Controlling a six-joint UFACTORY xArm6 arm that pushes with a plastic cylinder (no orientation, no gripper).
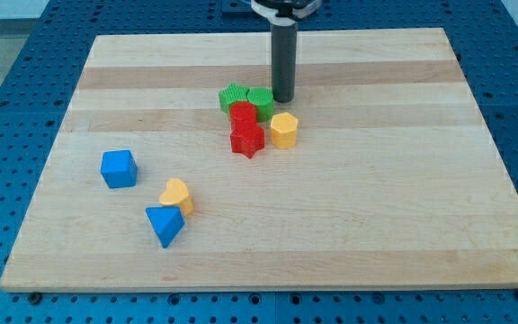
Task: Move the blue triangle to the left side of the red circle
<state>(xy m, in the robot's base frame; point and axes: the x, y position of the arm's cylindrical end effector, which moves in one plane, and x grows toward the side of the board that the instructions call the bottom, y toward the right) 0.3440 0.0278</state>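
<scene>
The blue triangle (165, 225) lies near the view's bottom left of the wooden board, touching a yellow heart-shaped block (177, 194) just above it. The red circle (243, 114) sits in a cluster near the board's upper middle, far to the upper right of the triangle. My tip (282, 99) rests on the board at the cluster's upper right, right beside a green round block (261, 101) and far from the blue triangle.
In the cluster are a green star-like block (233, 95), a red star-shaped block (248, 140) and a yellow hexagonal block (284, 130). A blue cube (119, 168) stands at the view's left. The board (403, 207) lies on a blue perforated table.
</scene>
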